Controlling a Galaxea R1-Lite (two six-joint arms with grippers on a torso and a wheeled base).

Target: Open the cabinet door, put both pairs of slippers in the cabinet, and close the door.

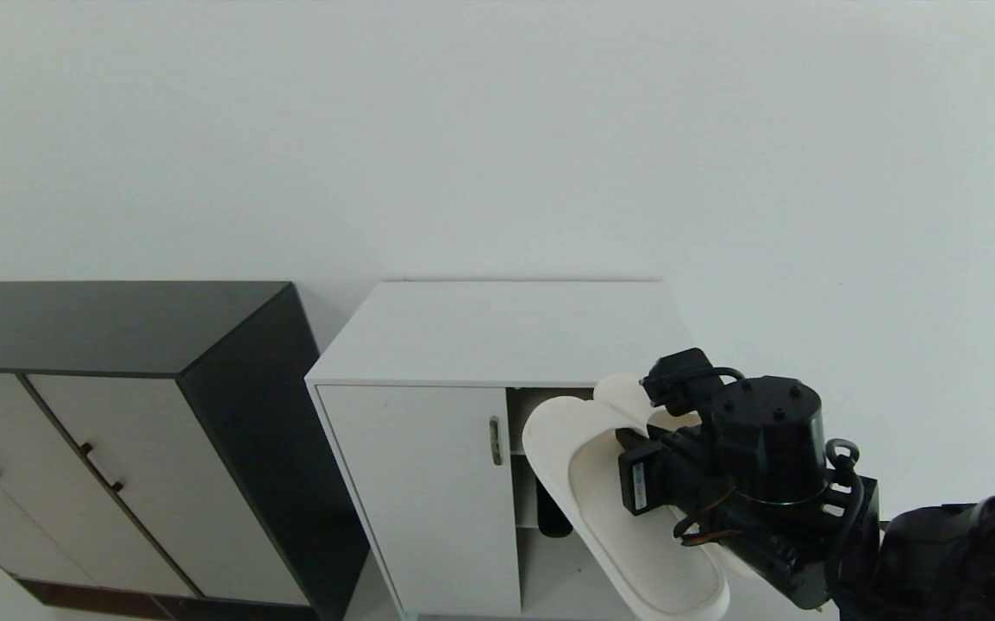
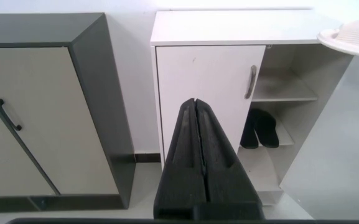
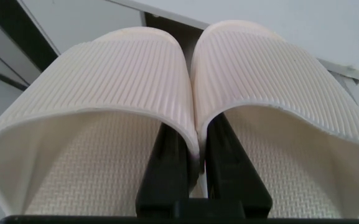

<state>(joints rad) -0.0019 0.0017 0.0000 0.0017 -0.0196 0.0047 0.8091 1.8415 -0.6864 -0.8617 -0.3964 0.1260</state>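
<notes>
The white cabinet (image 1: 497,332) (image 2: 229,28) has its left door (image 1: 420,492) closed and its right half open, showing the shelves. A black pair of slippers (image 2: 260,127) (image 1: 553,517) stands on a lower shelf inside. My right gripper (image 1: 635,448) (image 3: 198,134) is shut on the cream pair of slippers (image 1: 635,535) (image 3: 135,81), pinching their inner walls together. It holds them in the air just in front of the open half, toes toward the cabinet. My left gripper (image 2: 195,102) is shut with nothing in it, back from the cabinet and facing its closed door.
A dark cabinet (image 1: 118,328) (image 2: 42,31) with pale doors stands right beside the white one on its left. The swung-out right door (image 2: 341,143) borders the opening on the right. A plain white wall is behind.
</notes>
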